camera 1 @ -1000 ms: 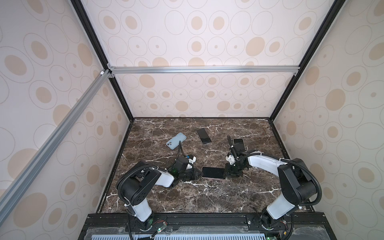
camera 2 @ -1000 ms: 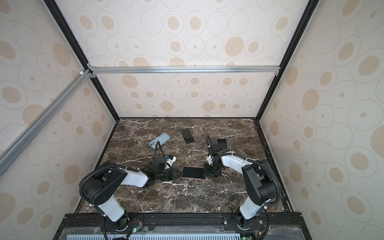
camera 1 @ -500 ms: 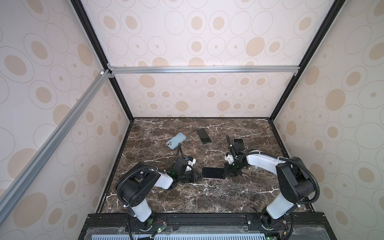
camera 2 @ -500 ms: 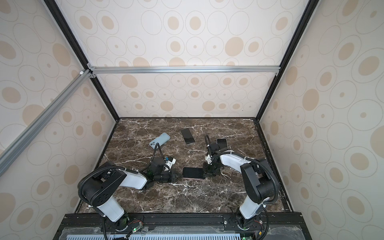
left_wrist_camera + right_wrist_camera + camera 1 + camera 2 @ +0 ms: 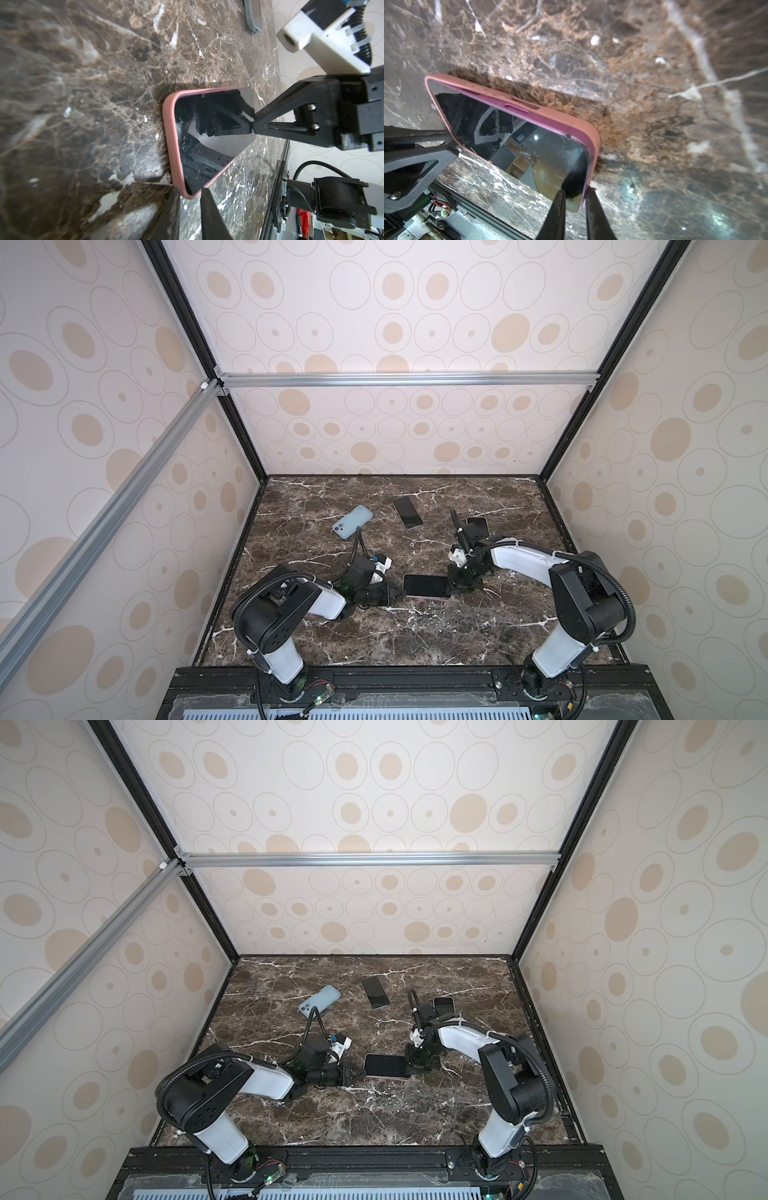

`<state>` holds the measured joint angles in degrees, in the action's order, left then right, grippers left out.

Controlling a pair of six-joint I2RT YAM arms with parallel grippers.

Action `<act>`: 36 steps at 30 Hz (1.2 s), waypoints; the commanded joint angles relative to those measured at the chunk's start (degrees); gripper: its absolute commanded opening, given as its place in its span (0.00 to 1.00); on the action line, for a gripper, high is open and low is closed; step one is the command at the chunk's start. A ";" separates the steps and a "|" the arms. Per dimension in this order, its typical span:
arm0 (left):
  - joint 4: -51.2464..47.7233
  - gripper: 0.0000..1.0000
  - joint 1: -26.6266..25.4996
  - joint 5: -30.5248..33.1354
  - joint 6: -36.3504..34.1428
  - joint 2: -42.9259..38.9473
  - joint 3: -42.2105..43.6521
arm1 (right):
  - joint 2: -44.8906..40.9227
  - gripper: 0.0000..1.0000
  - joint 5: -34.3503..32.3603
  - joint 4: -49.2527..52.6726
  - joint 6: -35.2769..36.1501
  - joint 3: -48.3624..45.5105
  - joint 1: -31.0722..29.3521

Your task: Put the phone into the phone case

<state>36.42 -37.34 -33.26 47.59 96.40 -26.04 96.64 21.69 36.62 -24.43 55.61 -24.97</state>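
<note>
Phone [image 5: 426, 585] lies screen up inside the pink phone case [image 5: 550, 116] on the marble table [image 5: 374, 639], between my two arms. My left gripper [image 5: 189, 200] pinches one corner of the case; my right gripper [image 5: 575, 196] is clamped on the opposite end's edge.

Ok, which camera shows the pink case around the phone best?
The right wrist view: the pink case is close up, its long side with button cut-outs and one corner wrapping the phone. The left wrist view shows mostly one short end. In both top views it is a thin pink strip.
</note>
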 commanded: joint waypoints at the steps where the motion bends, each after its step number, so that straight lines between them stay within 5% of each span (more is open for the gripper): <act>1: 0.18 0.20 -1.17 -1.47 -0.17 -1.59 0.01 | 1.93 0.19 -1.20 -3.11 1.03 1.36 -1.89; 12: -13.47 0.37 -1.22 7.74 -5.64 -6.59 -4.78 | -1.50 0.25 -4.13 -1.10 0.56 0.69 -1.86; 36: -22.71 0.29 -1.15 9.34 -11.27 -0.38 -12.75 | -2.38 0.20 -4.13 -0.86 0.69 -2.09 -1.92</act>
<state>15.64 -38.11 -24.05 38.09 95.07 -37.04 94.45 17.15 35.07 -24.10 54.50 -26.41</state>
